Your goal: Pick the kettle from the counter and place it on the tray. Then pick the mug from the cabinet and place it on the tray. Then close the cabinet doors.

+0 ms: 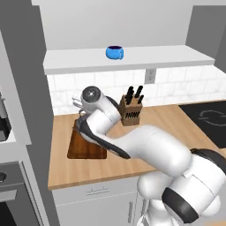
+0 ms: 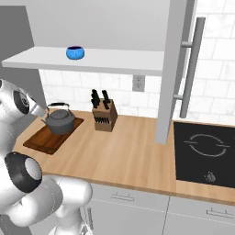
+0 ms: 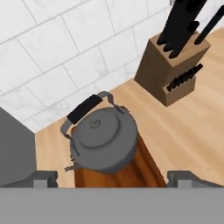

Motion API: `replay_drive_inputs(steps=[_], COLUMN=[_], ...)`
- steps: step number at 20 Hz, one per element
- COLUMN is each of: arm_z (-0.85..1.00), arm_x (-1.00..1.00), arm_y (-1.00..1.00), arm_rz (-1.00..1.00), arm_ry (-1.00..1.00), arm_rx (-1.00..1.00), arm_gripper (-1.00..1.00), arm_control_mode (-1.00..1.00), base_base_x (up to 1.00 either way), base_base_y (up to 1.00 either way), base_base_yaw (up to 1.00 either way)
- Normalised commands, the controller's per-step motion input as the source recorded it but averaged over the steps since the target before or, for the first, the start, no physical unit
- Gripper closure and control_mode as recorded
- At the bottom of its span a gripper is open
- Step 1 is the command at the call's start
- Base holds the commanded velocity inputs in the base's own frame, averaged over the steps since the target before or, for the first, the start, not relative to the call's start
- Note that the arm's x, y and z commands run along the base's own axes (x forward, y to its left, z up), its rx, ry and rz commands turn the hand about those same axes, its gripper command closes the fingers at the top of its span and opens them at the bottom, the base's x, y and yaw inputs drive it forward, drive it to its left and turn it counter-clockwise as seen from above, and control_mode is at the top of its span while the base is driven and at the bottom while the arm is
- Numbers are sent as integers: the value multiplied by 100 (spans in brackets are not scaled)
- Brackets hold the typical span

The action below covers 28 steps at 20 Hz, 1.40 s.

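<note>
Cabinet point(image 2: 92, 27) stood open, right door point(image 2: 176, 69) swung out toward the room. Counter point(image 2: 133, 156) ran under it; tray point(image 2: 46, 137) sat at its left end near the wall. Kettle point(image 2: 60, 120) sat upright on the tray's far part, handle arched on top. Knife block point(image 2: 104, 118) was just right of the tray. Mug point(image 2: 75, 52) was on the cabinet shelf, above the tray. Gripper point(image 3: 111, 178) hung above the kettle, jaws spread wide, holding nothing.

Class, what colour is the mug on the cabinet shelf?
The mug is bright blue, clearest in the left base view.
</note>
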Motion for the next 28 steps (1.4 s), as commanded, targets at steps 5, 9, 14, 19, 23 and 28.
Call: replay_drive_inputs(steps=[5, 9, 14, 19, 23, 28], arm_z=[49, 51, 41, 47, 47, 47], arm_x=[-35, -35, -35, -27, -17, -7], arm_y=[-21, -24, -24, -26, -28, -35], arm_rz=[18, 16, 11, 10, 11, 13], arm_ry=[0, 0, -3, 0, 0, 0], arm_rx=[-10, -7, -12, -10, -6, -5], arm_gripper=[-100, -100, -100, -100, -100, -100], arm_control_mode=[-100, -100, -100, -100, -100, -100], base_base_x=[0, 0, 0, 0, 0, 0], base_base_y=[0, 0, 0, 0, 0, 0], base_base_yaw=[0, 0, 0, 0, 0, 0])
